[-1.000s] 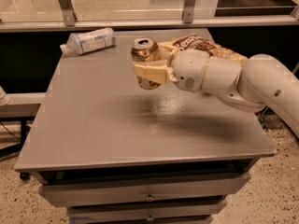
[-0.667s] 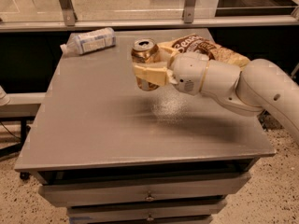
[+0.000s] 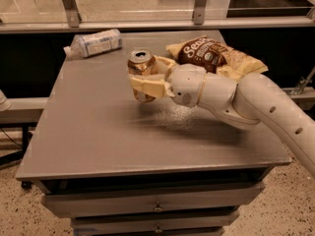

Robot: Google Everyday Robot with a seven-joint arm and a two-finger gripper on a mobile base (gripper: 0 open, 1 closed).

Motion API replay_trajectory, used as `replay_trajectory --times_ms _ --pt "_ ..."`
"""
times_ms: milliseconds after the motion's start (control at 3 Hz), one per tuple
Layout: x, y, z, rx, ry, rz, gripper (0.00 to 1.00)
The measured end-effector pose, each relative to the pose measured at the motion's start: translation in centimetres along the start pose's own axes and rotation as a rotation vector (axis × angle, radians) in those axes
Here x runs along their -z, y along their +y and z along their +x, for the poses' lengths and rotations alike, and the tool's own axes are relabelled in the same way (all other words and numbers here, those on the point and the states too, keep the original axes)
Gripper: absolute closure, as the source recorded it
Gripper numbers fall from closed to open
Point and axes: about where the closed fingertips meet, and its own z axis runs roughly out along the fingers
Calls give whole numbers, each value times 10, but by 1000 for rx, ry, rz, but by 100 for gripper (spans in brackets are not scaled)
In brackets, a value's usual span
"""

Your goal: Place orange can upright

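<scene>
The orange can point(image 3: 141, 65) is a shiny orange-gold drink can with a silver pull-tab top. It stands upright, top up, between the cream-coloured fingers point(image 3: 146, 85) of my gripper point(image 3: 145, 77). The gripper is shut on the can's body and reaches in from the right on the white arm point(image 3: 246, 102). The can is over the middle back part of the grey table point(image 3: 98, 132); its bottom is a little above the surface, not touching it.
A clear plastic bottle with a pale label point(image 3: 96, 43) lies on its side at the table's back left. A brown and yellow chip bag point(image 3: 216, 58) lies at the back right, behind the arm. Drawers point(image 3: 157, 208) sit under the tabletop.
The gripper and can have moved a little to the left; the can stays upright in the fingers, perhaps slightly lower.
</scene>
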Motion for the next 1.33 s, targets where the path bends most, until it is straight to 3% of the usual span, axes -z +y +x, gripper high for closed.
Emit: replay_trajectory --times_ms 667,1333 --pt "6 10 20 9 78 -35 100" --pt "8 16 40 -38 65 -13 58"
